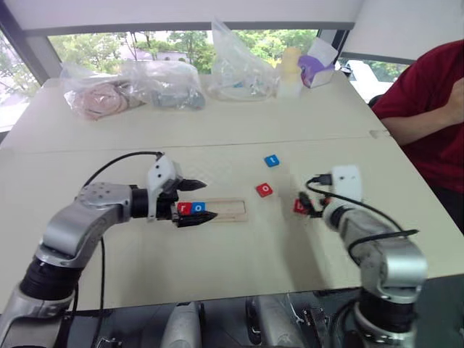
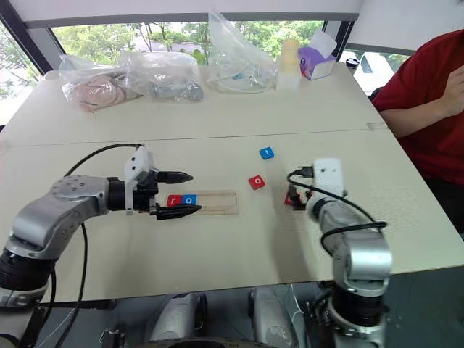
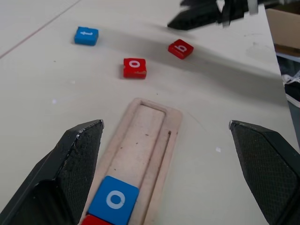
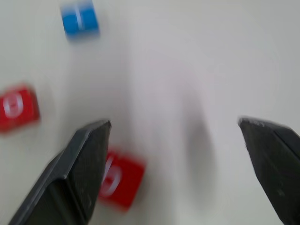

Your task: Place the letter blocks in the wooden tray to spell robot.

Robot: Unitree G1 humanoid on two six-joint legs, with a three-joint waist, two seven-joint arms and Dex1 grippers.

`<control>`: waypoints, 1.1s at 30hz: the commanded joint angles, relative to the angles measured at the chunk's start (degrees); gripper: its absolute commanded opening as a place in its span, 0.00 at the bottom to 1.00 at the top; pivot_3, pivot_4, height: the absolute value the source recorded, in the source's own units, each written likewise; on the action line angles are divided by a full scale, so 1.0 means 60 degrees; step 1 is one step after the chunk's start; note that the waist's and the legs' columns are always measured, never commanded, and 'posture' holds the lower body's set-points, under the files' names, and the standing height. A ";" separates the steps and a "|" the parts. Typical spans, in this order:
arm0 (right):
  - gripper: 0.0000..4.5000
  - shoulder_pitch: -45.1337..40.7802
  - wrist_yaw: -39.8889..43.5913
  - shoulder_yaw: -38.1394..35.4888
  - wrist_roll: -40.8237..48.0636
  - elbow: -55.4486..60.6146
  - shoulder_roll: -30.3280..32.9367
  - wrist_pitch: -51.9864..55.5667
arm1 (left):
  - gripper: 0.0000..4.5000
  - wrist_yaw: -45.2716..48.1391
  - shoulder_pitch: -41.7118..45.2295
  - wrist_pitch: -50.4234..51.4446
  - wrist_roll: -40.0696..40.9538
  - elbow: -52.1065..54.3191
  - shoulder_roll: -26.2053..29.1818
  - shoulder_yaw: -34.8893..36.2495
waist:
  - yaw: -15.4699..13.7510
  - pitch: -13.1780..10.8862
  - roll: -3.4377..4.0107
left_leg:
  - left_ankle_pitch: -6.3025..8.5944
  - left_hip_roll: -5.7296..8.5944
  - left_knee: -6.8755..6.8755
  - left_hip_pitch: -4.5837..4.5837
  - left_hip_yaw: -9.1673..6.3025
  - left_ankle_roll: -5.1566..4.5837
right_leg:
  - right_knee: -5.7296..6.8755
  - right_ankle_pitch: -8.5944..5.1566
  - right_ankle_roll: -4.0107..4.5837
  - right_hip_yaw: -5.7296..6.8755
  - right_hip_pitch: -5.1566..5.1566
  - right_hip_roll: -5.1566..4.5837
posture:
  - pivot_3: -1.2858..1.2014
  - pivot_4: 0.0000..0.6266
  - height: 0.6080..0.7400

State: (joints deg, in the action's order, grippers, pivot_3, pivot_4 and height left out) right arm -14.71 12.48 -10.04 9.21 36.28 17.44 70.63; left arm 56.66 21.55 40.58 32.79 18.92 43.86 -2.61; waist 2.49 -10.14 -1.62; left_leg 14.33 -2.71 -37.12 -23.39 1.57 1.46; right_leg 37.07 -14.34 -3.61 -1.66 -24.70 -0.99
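Two letters set, three loose on the worktop.
Tray holds red r and blue o; both end effectors, left and right, gape empty. The b block lies askew under the right fingers, so a hasty pinch may flip or skid it.

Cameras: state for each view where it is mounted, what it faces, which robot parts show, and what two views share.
Left eye view: on the head, looking forward and down at the table; both arms, wooden tray, a person in red.
Right eye view: the stereo twin, same scene.
Left wrist view: on the left wrist, along its open fingers over the tray toward the loose blocks; right gripper beyond.
Right wrist view: on the right wrist, open fingers over the table.
Shared: both wrist views show the red b block, red o block and blue t block.
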 commanded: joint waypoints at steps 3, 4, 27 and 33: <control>0.98 0.1250 0.5350 -0.0273 0.1722 -0.1205 0.3137 -0.3850 | 1.00 0.1066 -0.0069 0.0191 0.0506 0.0779 0.0888 0.0139 | -0.0021 -0.0007 0.0000 | 0.0003 -0.0004 0.0014 0.0001 -0.0005 -0.0006 | 0.0000 -0.0005 -0.0006 0.0003 -0.0001 0.0009 | 0.52 0.24 0.98; 0.98 0.1432 0.6079 -0.0226 0.1775 -0.1605 0.3637 -0.4566 | 1.00 0.1166 -0.0075 0.0152 0.0475 0.0818 0.1028 0.0136 | -0.0026 -0.0008 0.0000 | 0.0005 -0.0004 0.0011 0.0002 -0.0005 -0.0008 | 0.0000 -0.0008 -0.0005 0.0004 0.0000 0.0009 | 0.52 0.24 0.98; 0.80 -0.0817 0.8961 0.1915 0.0638 -0.8666 0.4039 -1.0224 | 1.00 0.0869 -0.0371 0.0404 0.0383 0.1047 0.1699 0.0334 | -0.0056 -0.0014 0.0000 | 0.0004 -0.0011 -0.0013 0.0014 0.0001 -0.0008 | 0.0014 0.0006 -0.0006 -0.0003 0.0010 0.0019 | 0.52 0.24 0.98; 0.25 -0.0807 0.8942 0.1863 0.0799 -0.8236 0.3875 -1.0082 | 1.00 0.0923 -0.0647 0.0248 0.0215 0.0821 0.1939 0.0458 | -0.0033 -0.0014 0.0001 | 0.0004 -0.0011 -0.0013 0.0017 0.0001 -0.0008 | 0.0019 0.0006 -0.0006 -0.0003 0.0011 0.0020 | 0.52 0.24 0.98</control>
State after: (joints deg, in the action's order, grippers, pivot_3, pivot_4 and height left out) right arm -19.27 66.04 1.53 12.63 -15.45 41.15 9.77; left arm 61.94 17.71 43.12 34.33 23.64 54.64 -2.08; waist 2.29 -10.23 -1.62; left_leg 14.35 -2.79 -37.20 -23.29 1.58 1.41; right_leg 37.19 -14.30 -3.65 -1.68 -24.63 -0.86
